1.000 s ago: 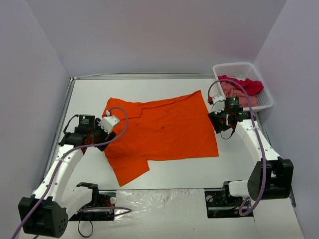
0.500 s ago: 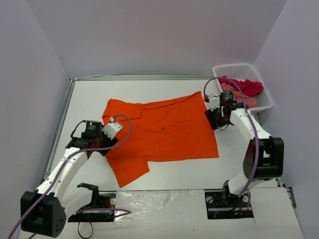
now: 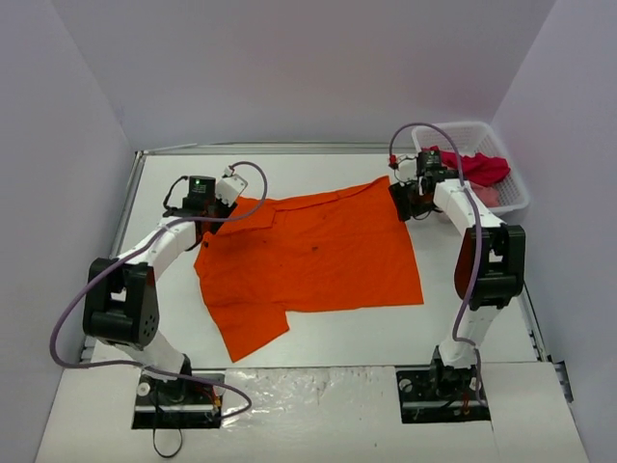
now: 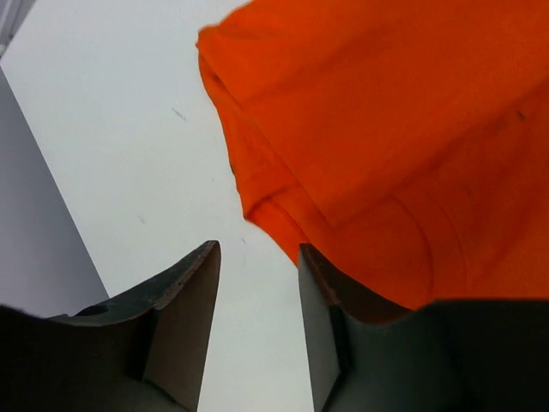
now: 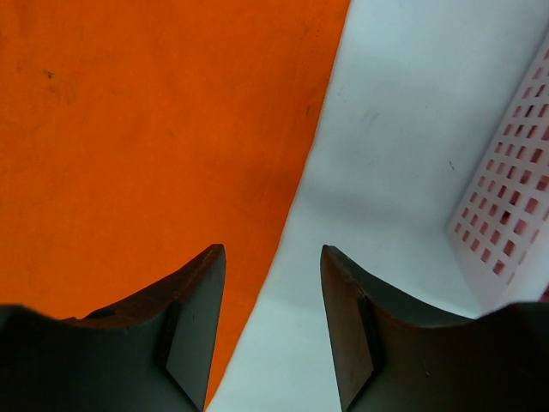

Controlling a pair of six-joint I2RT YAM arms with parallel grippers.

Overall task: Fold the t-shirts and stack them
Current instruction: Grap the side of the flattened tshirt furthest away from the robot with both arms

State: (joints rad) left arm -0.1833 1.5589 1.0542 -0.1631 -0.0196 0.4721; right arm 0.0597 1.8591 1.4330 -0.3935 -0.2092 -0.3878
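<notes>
Orange t-shirt (image 3: 318, 256) lies spread flat on the bench (image 3: 174, 289). Left fingers (image 4: 193, 292) stand apart, only bare bench between them. The shirt's folded corner edge is just ahead and to the right of them, partly hidden behind the right-side finger; contact cannot be told. To their left is open bench up to the wall.

Right fingers (image 5: 343, 292) are apart too, w/ nothing clamped. The shirt's side edge runs under the gap, cloth on the left-finger side, free bench on the other. The basket (image 5: 506, 197) wall is further right, w/ a crimson shirt (image 3: 485, 168) inside.
</notes>
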